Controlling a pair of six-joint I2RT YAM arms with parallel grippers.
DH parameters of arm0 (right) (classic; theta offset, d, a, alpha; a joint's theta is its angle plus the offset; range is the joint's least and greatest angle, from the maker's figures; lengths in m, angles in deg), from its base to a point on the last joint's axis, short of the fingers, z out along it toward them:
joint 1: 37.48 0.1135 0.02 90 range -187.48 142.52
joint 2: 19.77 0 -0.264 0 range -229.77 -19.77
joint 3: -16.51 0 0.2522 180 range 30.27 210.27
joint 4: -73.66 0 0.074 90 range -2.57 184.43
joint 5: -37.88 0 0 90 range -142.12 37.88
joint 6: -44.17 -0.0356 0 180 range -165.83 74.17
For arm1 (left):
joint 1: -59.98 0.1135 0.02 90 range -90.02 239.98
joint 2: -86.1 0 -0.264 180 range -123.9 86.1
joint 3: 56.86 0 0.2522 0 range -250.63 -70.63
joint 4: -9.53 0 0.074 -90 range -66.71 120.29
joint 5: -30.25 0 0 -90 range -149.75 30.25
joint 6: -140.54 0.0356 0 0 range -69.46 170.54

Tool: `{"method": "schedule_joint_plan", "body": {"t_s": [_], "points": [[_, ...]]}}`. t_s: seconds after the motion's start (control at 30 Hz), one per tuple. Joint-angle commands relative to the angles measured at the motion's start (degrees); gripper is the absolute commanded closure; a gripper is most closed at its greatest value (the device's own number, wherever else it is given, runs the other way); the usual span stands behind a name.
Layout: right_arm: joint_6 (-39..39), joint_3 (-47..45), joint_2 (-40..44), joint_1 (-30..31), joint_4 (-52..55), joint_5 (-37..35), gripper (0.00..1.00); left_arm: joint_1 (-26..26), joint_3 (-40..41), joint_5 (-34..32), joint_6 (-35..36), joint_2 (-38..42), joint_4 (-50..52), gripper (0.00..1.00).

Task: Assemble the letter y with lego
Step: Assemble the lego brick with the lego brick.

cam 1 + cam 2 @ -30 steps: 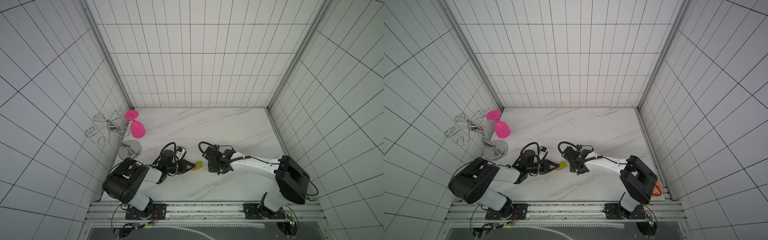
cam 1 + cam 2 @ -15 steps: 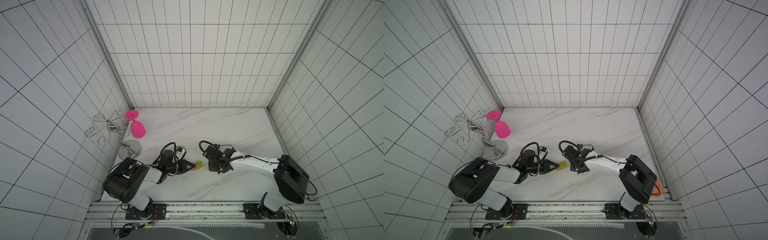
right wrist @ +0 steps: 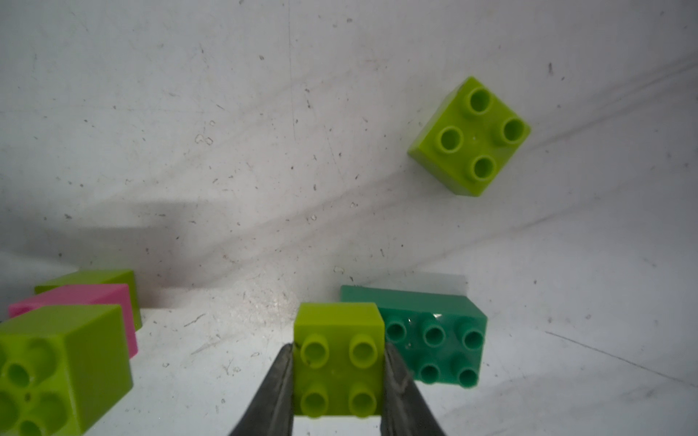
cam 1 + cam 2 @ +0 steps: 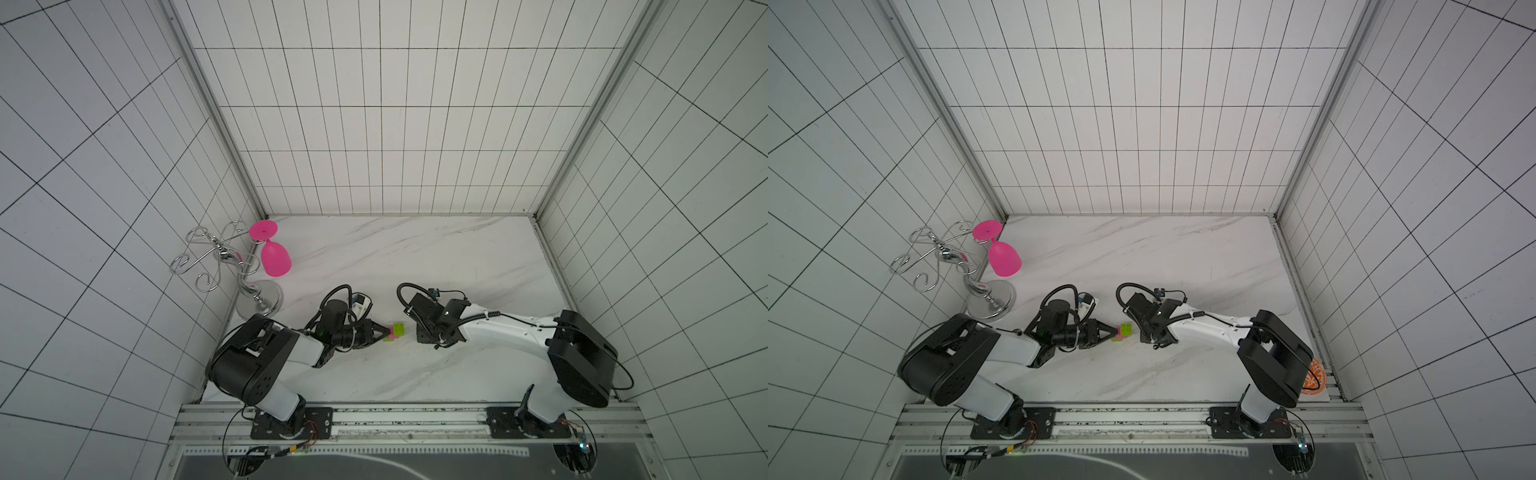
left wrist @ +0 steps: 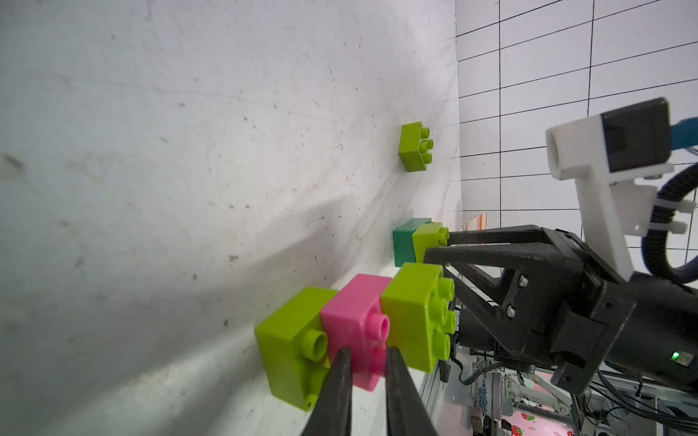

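A: Hazards first. The right gripper (image 3: 338, 353) holds a lime brick (image 3: 338, 321) over the left end of the dark green brick (image 3: 434, 313). Nothing pins the dark green brick. If the lime one comes down off the studs, I judge it shoves that brick along the table (image 3: 226, 151) instead of seating.

B: And the stepped stack (image 5: 411, 302)?

A: Lime, pink, lime, near the dark green brick on the left arm's side. The steps overlap only in part. A twist from the left gripper (image 5: 370, 364) could pop a joint.

B: Jaws?

A: Right: clamped flat on two opposite sides of the lime brick, kept apart only by the brick between them. Left: nearly together, tips pinching the pink brick (image 5: 355, 313) at mid-stack.

B: Does the held brick touch the dark green one?

A: Cannot tell. A loose lime brick (image 3: 470, 136) sits apart from the dark green brick, untouched. The Y is not yet joined: stem and crossbar lie separate.
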Motion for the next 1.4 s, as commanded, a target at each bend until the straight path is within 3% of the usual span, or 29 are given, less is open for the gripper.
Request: {"method": "schedule_joint_plan", "body": {"t_s": [0.0, 0.57, 1.37], "points": [[-3.1, -4.4, -1.2, 0.5, 1.9, 0.2, 0.78, 0.6, 2.0, -4.7, 0.9, -2.4, 7.0, 0.82], [-4.2, 0.5, 1.0, 2.0, 6.5, -4.0, 0.80, 0.6, 1.9, -4.8, 1.1, -1.6, 7.9, 0.83], [-2.3, -0.7, -4.6, 1.1, 3.8, -0.5, 0.79, 0.7, 1.7, -4.9, 1.1, -1.6, 7.9, 0.83]]}}
